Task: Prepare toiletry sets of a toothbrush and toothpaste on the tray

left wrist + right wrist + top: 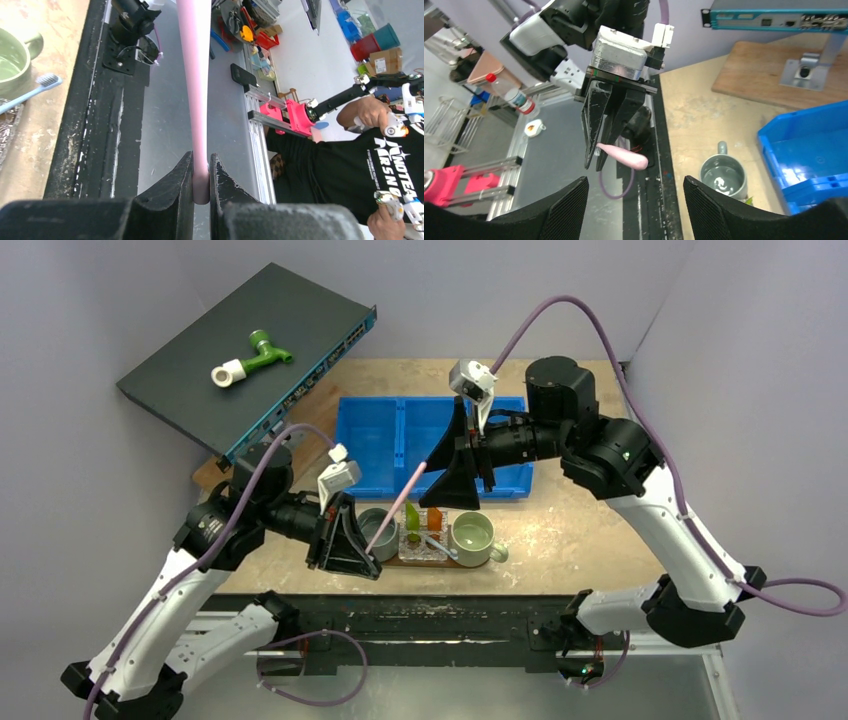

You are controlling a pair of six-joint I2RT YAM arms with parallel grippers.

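Above the table [560, 540], my left gripper [201, 160] clamps the pink toothbrush [195, 75] by one end, free end aimed at my open right gripper [636, 187], presumably for regrasp; the tray [432, 563] lies nearby.

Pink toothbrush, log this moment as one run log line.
left gripper: shut on pink toothbrush, held in the air | right gripper: open, holding nothing | pale blue toothbrush: lying beside green mug

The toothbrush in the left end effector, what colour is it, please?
The toothbrush is pink; left wrist view shows it best.
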